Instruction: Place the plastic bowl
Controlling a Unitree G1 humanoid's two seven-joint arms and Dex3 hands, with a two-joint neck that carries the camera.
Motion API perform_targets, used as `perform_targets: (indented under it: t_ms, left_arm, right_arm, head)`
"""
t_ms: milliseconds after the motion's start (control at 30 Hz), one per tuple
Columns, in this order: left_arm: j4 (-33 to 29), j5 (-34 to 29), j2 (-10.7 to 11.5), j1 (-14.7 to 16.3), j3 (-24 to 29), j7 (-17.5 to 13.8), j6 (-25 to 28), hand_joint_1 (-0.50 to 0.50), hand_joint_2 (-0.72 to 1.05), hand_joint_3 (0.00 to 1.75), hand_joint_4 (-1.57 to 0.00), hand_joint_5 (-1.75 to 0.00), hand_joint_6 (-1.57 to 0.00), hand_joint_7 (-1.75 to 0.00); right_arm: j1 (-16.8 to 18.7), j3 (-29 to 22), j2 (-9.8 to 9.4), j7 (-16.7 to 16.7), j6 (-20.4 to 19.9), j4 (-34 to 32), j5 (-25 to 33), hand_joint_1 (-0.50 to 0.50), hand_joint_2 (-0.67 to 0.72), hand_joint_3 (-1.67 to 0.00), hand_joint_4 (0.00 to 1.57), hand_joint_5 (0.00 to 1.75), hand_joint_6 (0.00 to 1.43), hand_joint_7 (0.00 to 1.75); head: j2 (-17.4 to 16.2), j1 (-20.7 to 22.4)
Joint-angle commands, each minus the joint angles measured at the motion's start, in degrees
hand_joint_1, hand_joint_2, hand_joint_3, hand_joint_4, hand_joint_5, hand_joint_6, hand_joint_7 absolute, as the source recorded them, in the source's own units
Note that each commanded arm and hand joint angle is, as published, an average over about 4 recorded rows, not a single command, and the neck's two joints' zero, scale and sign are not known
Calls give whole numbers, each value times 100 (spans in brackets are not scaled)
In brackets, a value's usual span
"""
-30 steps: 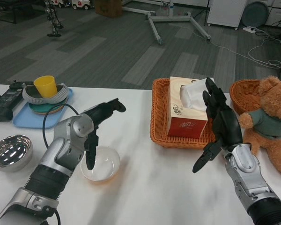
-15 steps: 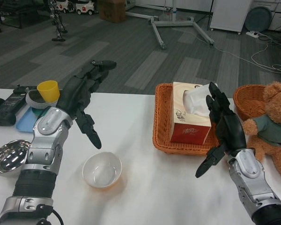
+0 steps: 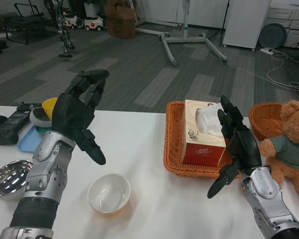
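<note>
White plastic bowl (image 3: 108, 193) released; left hand (image 3: 78, 112) risen.

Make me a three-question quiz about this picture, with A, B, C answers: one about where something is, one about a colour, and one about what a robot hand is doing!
1. Where is the red-and-cream tissue box?
A. in the orange wicker basket
B. on the blue tray
C. on the floor

2. What colour is the small plastic cup?
A. green
B. yellow
C. black

3. The black left hand is
A. holding the bowl
B. pressing the table
C. raised, holding nothing

Answers:
1 A, basket walls surround the box.
2 B, it shows yellow behind the hand.
3 C, the white plastic bowl sits alone on the white table.
</note>
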Motion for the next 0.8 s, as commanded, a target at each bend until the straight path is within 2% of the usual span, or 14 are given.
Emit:
perform_targets:
  t_ms: [33,333,533,667,733,800]
  left_arm:
    - [-3,-75,94,48,34,23,-103,-50,-10,0,0,0,-50,-105]
    - [-3,-78,118,64,97,31,-154,-50,-10,0,0,0,-47,-105]
    - [-3,-117,127,138,93,31,-154,-50,-10,0,0,0,-48,-105]
    - [-3,-196,162,169,62,31,-154,-50,-10,0,0,0,-30,-101]
    - [-3,-212,173,180,49,31,-154,-50,-10,0,0,0,-18,-94]
    - [-3,-215,177,184,49,31,-154,-50,-10,0,0,0,-7,-79]
  right_arm:
    - [-75,-62,77,-11,12,26,-12,-42,60,0,0,0,0,0]
    - [-77,-108,161,-11,7,-93,-6,-42,60,0,0,0,0,0]
    - [-77,-112,192,-11,-6,-234,29,-42,60,0,0,0,0,0]
    - [-77,-112,227,-11,-15,-308,34,-42,60,0,0,0,0,0]
    - [-77,-112,238,-15,-15,-324,34,-42,60,0,0,0,0,0]
    - [-77,-112,241,-15,-15,-335,34,-42,60,0,0,0,0,0]
  head:
    - [68,-64]
    - [184,-228]
    - [315,-482]
    - [320,-483]
    - [320,-483]
    - [434,-543]
